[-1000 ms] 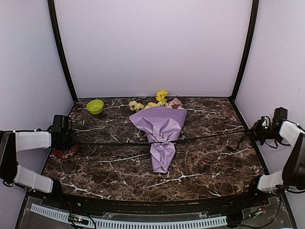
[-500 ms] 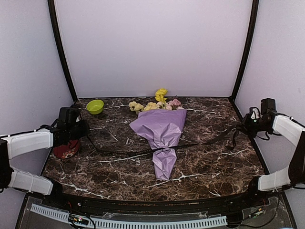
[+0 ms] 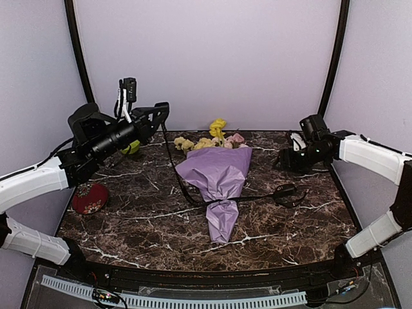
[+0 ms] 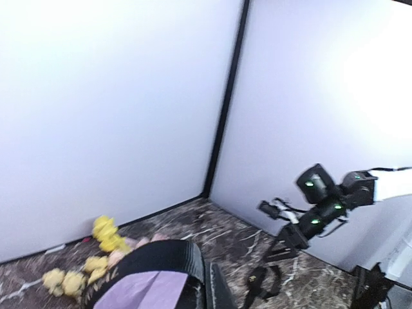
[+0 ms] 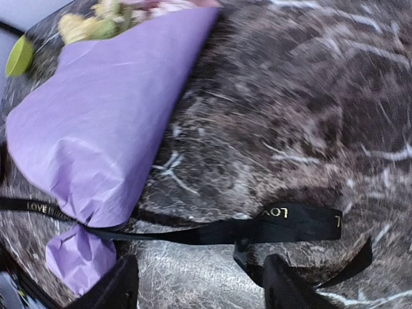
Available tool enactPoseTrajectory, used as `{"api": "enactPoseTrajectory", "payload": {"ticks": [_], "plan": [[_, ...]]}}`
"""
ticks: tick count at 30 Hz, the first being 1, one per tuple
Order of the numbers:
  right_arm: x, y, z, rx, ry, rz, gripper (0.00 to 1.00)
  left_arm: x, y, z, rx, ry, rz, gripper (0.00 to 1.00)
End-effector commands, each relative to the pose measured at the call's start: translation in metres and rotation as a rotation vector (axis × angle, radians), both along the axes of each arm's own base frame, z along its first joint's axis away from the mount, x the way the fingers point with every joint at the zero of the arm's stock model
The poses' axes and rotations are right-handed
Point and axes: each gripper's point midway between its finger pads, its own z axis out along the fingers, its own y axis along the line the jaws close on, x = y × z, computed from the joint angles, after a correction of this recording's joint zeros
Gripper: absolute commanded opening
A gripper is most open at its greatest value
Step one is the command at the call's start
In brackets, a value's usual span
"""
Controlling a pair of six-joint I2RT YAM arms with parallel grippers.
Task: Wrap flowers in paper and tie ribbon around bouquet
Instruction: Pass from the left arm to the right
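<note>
One bouquet (image 3: 217,177) lies in the middle of the marble table (image 3: 290,232), thin end toward me. Its purple paper (image 3: 215,168) is pinched at the neck, and one black ribbon (image 3: 257,196) goes around it there. One ribbon end lies in a loose loop on the right. The other end climbs to the left gripper (image 3: 161,111), which is up high and pinches it tight. One red round thing (image 3: 89,198) sits by the left edge. The right gripper (image 3: 283,161) hangs low past the loop, fingers wide apart, holding nothing. The flowers (image 3: 215,136) poke out the far end. One green bowl (image 3: 133,149) peeks from behind the left arm.
</note>
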Motion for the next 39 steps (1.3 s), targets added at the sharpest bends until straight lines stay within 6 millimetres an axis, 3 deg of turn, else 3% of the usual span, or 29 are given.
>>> {"api": "enactPoseTrajectory", "payload": {"ticks": [1,2,4,6,8,10,12,15,25,31,39], "plan": [[0.02,0.045,0.054,-0.065,-0.242,0.14,0.73,-0.037,-0.039,0.048,-0.023,-0.224,-0.197,0.0],[0.022,0.06,0.068,-0.069,-0.292,0.181,0.76,-0.042,-0.044,0.052,-0.032,-0.241,-0.219,0.0],[0.015,0.094,0.078,-0.059,-0.345,0.302,0.78,-0.048,-0.051,0.057,-0.041,-0.264,-0.245,0.0],[-0.01,0.144,0.089,0.039,-0.401,0.507,0.78,-0.052,-0.057,0.059,-0.051,-0.268,-0.267,0.0],[-0.046,0.197,0.104,0.197,-0.46,0.741,0.78,-0.054,-0.063,0.062,-0.06,-0.267,-0.288,0.0],[-0.073,0.235,0.113,0.31,-0.504,0.908,0.78,-0.056,-0.065,0.067,-0.077,-0.274,-0.297,0.0],[-0.09,0.26,0.117,0.396,-0.517,1.022,0.78,-0.054,-0.063,0.072,-0.092,-0.287,-0.277,0.0],[-0.094,0.286,0.116,0.472,-0.542,1.089,0.79,-0.04,-0.058,0.07,-0.088,-0.27,-0.196,0.0],[-0.076,0.32,0.085,0.541,-0.5,1.118,0.78,-0.04,-0.06,0.076,-0.08,-0.306,-0.196,0.0],[-0.078,0.324,0.069,0.572,-0.447,1.126,0.64,-0.037,-0.058,0.076,-0.066,-0.316,-0.171,0.0],[-0.08,0.318,0.055,0.59,-0.385,1.107,0.26,-0.028,-0.053,0.074,-0.048,-0.305,-0.11,0.0]]}}
